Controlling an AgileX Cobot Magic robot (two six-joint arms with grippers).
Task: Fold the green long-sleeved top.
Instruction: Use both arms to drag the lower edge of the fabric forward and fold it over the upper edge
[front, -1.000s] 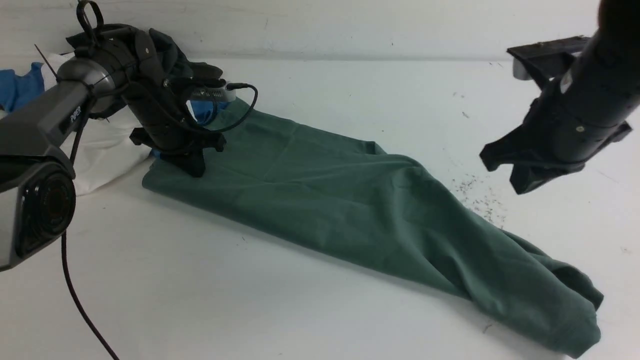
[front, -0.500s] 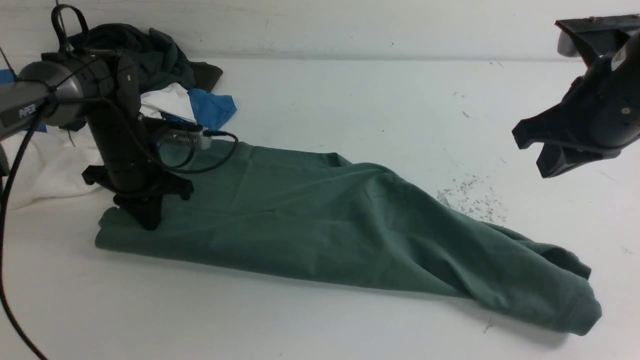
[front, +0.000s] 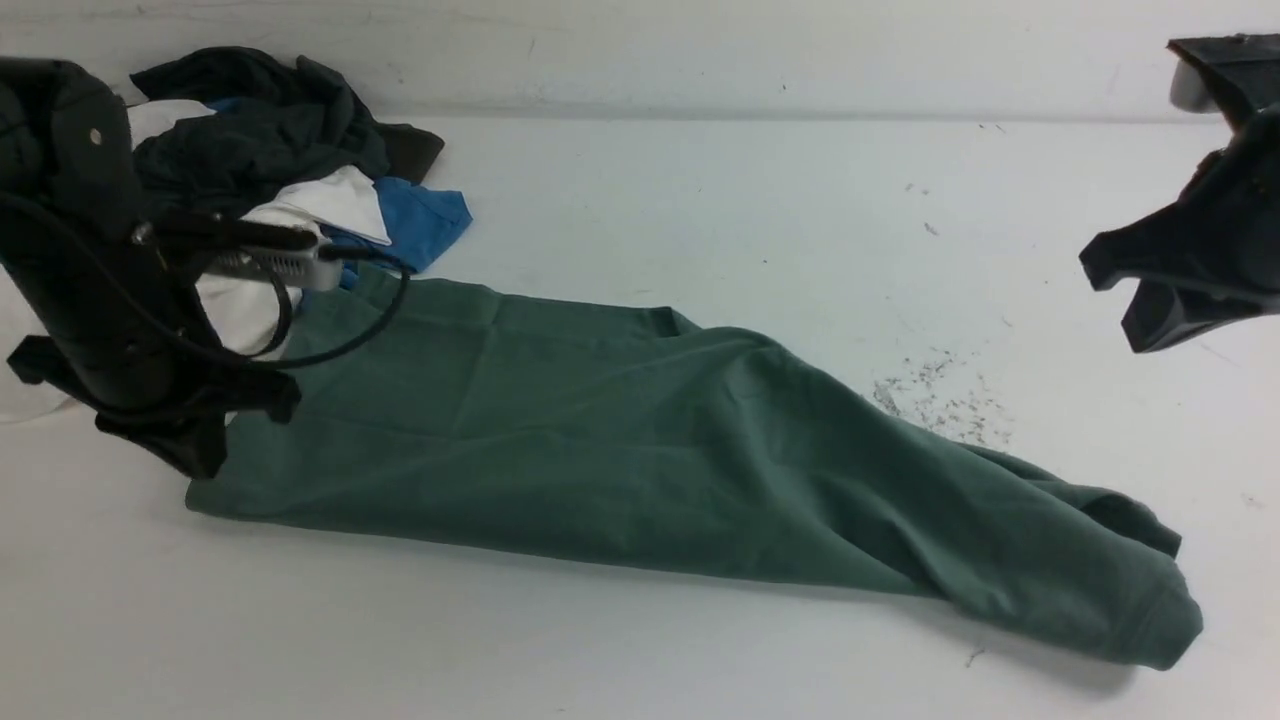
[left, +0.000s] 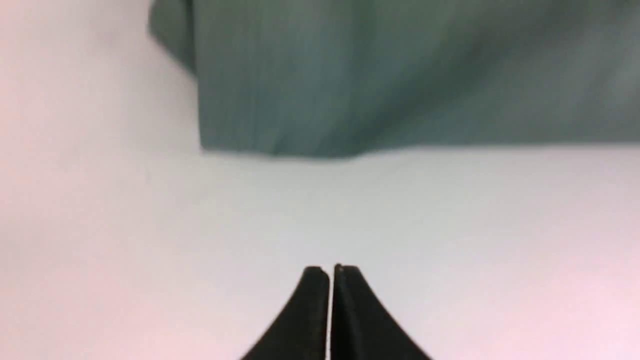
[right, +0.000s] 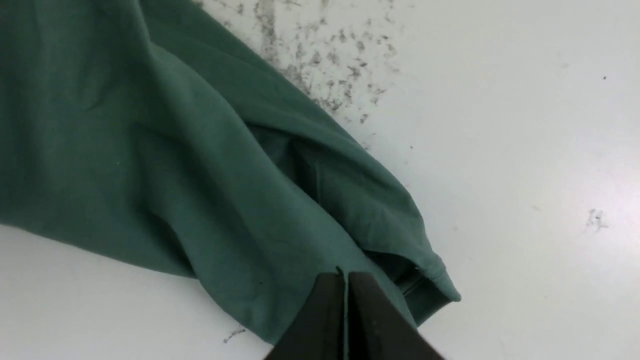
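Observation:
The green long-sleeved top (front: 640, 440) lies as a long folded band across the table, from near left to near right. My left gripper (front: 205, 460) stands just off its left end, shut and empty. In the left wrist view its black jaws (left: 331, 270) meet over bare table, with the top's edge (left: 350, 75) a little ahead. My right gripper (front: 1150, 320) hangs high at the right, well above the table. In the right wrist view its jaws (right: 345, 274) stand together with nothing between them, above the top's bunched right end (right: 150, 150).
A pile of other clothes sits at the back left: a dark garment (front: 260, 130), a white one (front: 330, 205) and a blue one (front: 425, 220). Dark specks (front: 940, 395) mark the table beyond the top. A wall closes the far side.
The left gripper slid toward the near left, dragging the top's left end with it, and now stands just off that end. The right gripper drew away to the right.

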